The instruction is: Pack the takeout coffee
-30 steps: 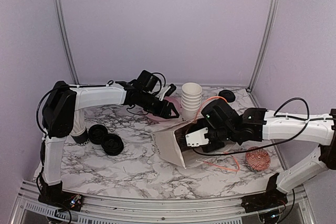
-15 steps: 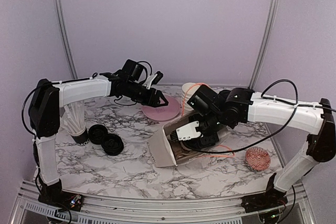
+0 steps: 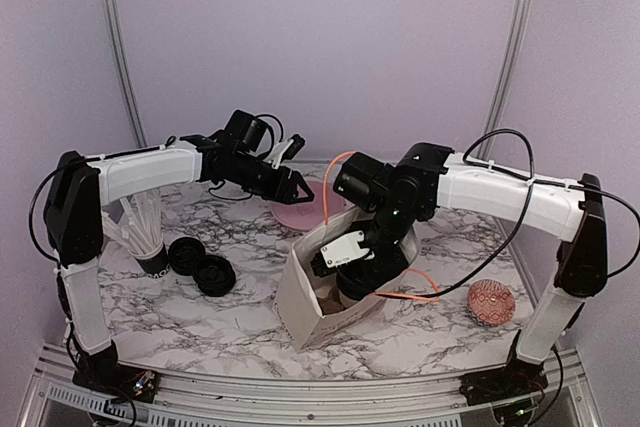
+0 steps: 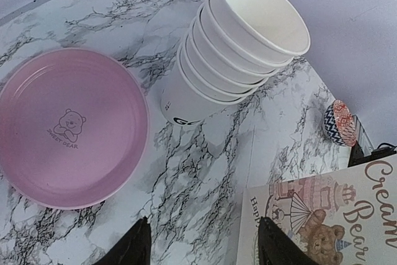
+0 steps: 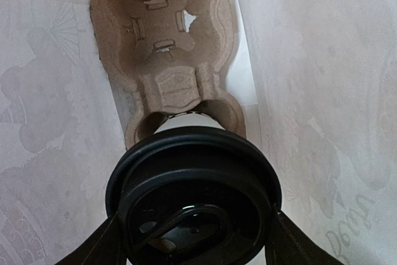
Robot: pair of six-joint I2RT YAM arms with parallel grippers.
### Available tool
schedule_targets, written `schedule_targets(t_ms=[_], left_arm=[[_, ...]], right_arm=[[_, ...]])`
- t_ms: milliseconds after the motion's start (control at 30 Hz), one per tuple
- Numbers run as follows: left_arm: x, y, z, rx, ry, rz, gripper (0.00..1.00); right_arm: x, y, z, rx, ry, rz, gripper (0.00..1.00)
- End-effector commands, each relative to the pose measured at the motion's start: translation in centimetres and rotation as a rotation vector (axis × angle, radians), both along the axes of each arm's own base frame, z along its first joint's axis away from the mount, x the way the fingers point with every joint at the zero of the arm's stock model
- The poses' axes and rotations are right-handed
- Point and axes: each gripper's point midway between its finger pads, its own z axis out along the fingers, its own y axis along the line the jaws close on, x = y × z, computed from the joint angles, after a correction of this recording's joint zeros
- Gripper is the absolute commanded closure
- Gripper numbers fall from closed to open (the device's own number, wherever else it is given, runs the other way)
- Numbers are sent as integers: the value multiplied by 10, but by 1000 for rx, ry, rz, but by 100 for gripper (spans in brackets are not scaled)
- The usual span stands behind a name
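Marble table, open bag. Right gripper clamped on coffee cup, upright, over carrier pocket. Left gripper apart, farther off.

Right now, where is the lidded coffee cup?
Right wrist view: the cup is inside the paper bag, in the right gripper, at the cardboard tray's near pocket.

Top external: high behind the arm bases, looking down across grey-veined white marble table. Left wrist: near, slanting down at round pink plate and white paper bag, both shared with top. Right wrist: very near, straight down inside that bag onto black-lidded white paper coffee cup.
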Motion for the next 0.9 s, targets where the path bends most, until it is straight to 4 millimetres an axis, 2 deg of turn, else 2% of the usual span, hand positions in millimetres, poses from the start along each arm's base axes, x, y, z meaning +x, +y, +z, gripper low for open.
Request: schedule_targets(t_ms=[0,133,400,533,667,867], left_arm=[[-7,7,13,-3,-10,-4,41],[-9,8,13,-2,-10,-7,41],[-11,9,12,-1,-11,-14,41],[-13,9,12,-2,-10,-23,41],[-19,8,18,-20,-15,-50,41],[-32,7,39,-58,-41,-107,40]], right_arm=[[-19,-9,-12,-30,153,-24,54],[-12,-14,-26,-31,141,-34,54],[-19,-37,-63,-89,120,1,54],[-16,-36,-73,-86,110,-34,54],[-17,-32,-70,-74,125,-41,53],[-26,-20,-41,-22,192,-12,46]])
